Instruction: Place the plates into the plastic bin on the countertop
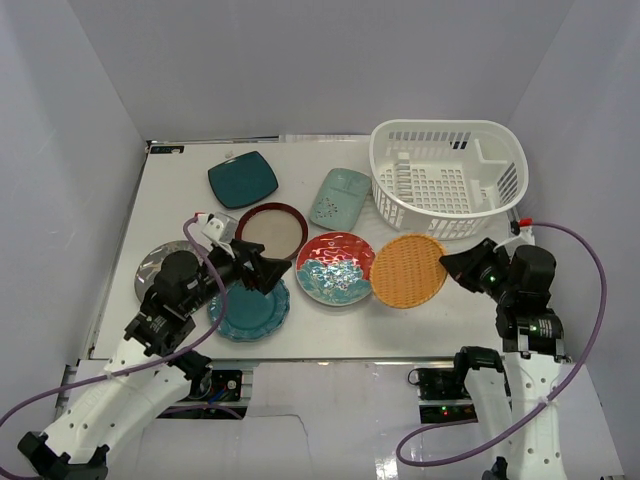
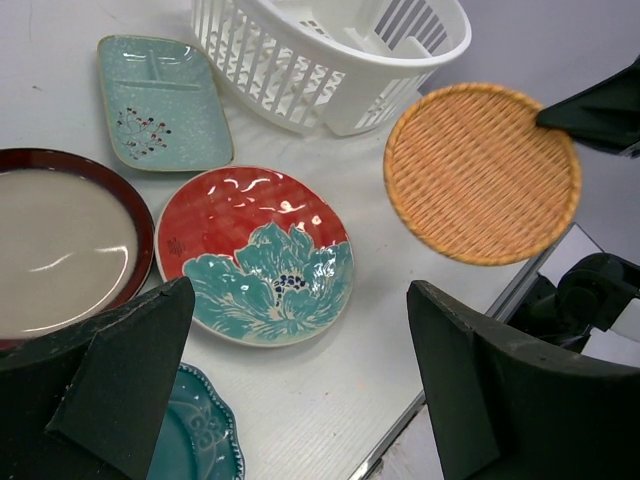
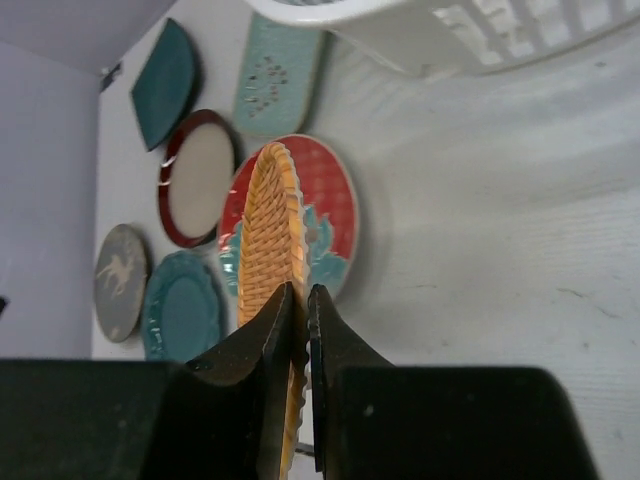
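1. Countertop (image 1: 170, 190): white and matte, bearing everything below.
2. Plastic bin (image 1: 450, 125): white lattice basket at the far right; no plate shows inside it.
3. Plates lying flat, six:
   - red-rimmed beige plate (image 1: 270, 230)
   - red-and-turquoise plate (image 1: 335, 268)
   - scalloped teal plate (image 1: 250, 310)
   - dark teal plate (image 1: 243, 180)
   - mint plate (image 1: 340, 197)
   - dark grey plate (image 1: 155, 268), partly under the left arm
4. Orange plate (image 1: 408, 270): woven look, just in front of the bin. Its right rim is clamped. The wrist views show it tipped, apparently off the surface.
5. Right gripper (image 3: 300, 295): clenched on the orange plate's rim, fingers nearly meeting.
6. Left gripper (image 2: 300, 380): jaws spread wide, grasping nothing, poised over the scalloped teal plate.

Step in hand, as judged: the first plate is being carried to the bin.
Next move calls for raising the orange plate above the bin's near wall, moving it forward over the opening, then letting go.
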Controlling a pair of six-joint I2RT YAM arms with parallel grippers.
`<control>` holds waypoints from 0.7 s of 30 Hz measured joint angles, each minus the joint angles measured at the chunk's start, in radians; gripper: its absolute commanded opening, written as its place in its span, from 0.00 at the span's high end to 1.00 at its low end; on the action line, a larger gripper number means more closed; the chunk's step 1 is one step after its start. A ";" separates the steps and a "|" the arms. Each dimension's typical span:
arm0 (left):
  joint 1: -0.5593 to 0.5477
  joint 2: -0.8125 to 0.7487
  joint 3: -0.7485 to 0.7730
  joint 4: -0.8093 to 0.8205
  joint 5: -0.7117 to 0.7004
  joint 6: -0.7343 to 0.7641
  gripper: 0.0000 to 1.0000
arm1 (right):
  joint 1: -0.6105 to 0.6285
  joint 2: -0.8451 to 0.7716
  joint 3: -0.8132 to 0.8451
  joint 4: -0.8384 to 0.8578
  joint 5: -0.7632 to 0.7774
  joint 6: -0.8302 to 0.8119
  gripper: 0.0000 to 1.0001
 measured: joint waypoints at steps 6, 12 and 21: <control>0.001 0.024 0.000 -0.012 -0.012 0.000 0.02 | 0.003 0.113 0.127 0.174 -0.138 0.042 0.92; 0.002 0.030 0.000 -0.019 -0.016 0.000 0.02 | 0.003 0.428 0.270 0.401 -0.068 0.023 0.92; 0.002 0.053 0.000 -0.023 -0.016 0.004 0.02 | 0.002 0.804 0.354 0.660 0.194 -0.055 0.92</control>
